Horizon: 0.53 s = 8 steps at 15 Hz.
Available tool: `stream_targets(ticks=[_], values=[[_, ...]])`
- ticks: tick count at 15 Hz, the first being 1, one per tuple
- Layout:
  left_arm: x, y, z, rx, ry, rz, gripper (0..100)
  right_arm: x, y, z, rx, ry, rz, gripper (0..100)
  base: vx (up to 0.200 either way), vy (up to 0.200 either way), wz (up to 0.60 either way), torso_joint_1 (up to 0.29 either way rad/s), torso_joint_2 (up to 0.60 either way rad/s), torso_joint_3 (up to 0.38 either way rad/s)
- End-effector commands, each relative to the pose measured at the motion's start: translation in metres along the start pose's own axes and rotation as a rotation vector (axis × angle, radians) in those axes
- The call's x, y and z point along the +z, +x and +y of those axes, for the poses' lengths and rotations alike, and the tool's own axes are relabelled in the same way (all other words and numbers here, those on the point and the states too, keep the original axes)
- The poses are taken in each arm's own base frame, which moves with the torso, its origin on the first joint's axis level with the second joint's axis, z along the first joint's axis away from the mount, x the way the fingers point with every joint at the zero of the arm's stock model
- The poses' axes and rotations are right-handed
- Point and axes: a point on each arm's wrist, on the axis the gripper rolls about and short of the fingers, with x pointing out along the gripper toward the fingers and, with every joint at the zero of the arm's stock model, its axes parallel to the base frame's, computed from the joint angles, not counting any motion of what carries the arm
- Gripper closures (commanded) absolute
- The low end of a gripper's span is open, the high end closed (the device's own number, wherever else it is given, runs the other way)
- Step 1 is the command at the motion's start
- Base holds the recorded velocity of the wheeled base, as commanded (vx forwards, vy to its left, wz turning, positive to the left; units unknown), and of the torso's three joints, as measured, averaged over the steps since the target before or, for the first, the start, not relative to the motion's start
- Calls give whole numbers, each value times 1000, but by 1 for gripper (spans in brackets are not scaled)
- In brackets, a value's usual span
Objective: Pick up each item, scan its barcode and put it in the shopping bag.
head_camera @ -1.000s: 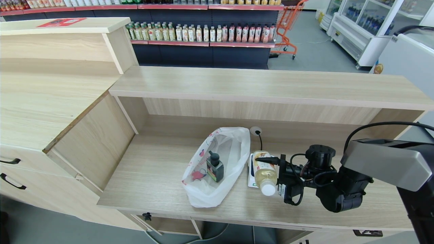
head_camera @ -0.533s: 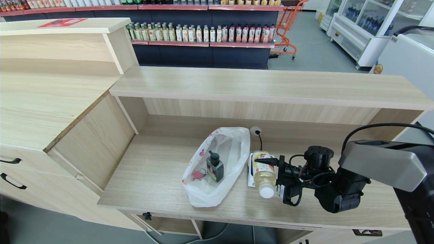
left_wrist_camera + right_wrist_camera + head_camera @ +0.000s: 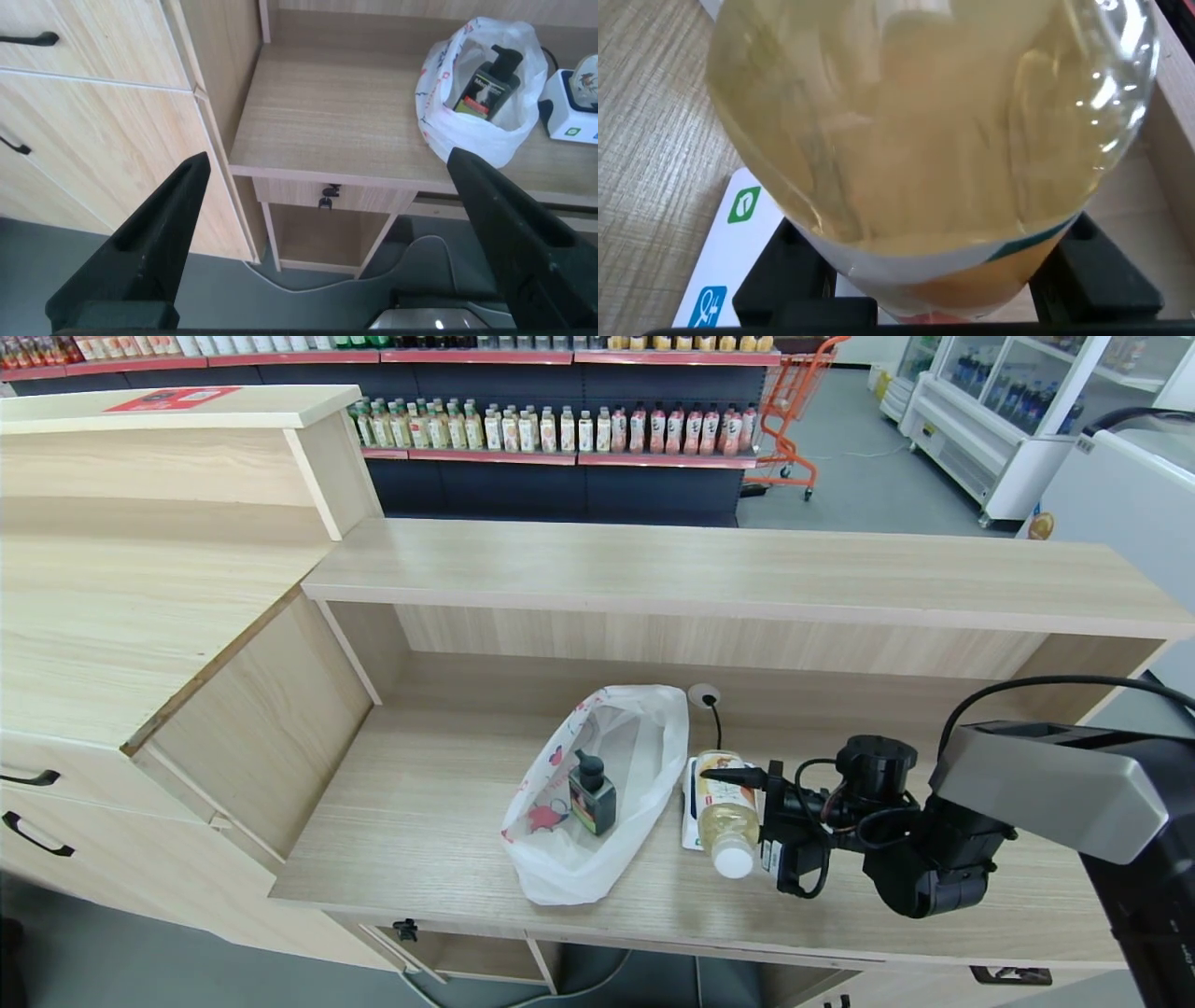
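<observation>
Has the left tool [image 3: 327, 159] spread wide and empty, hanging off the front corner of the light wooden counter [image 3: 420, 821]. Ahead and to its right, finds the thin white plastic shopping bag [image 3: 560, 873], mouth open, a black pump bottle [image 3: 592, 798] upright inside. Just right of the bag, holds the clear plastic bottle of pale yellow drink [image 3: 724, 821] sideways, white cap toward the robot, in the right tool [image 3: 742, 798], closed on its body, above a flat white scanner box [image 3: 691, 807]. Risks a slip: smooth round wall, heavy liquid, sideways hold, then a roll off the front edge. Risks a failed scan with the barcode turned away from the box under the tool. Risks snagging the limp bag rim beside the tool, folding the mouth shut or toppling the pump bottle.
</observation>
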Motion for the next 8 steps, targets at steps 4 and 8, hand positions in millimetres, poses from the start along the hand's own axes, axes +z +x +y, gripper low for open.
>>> stream_targets(ticks=[4,8], values=[[0,0,0,0,0,0,0,4,9,8,14,-31,-18,100,0,0,0,0,0,0],[0,0,0,0,0,0,0,1,1,4,3,-26,-4,100,0,0,0,0,0,0]])
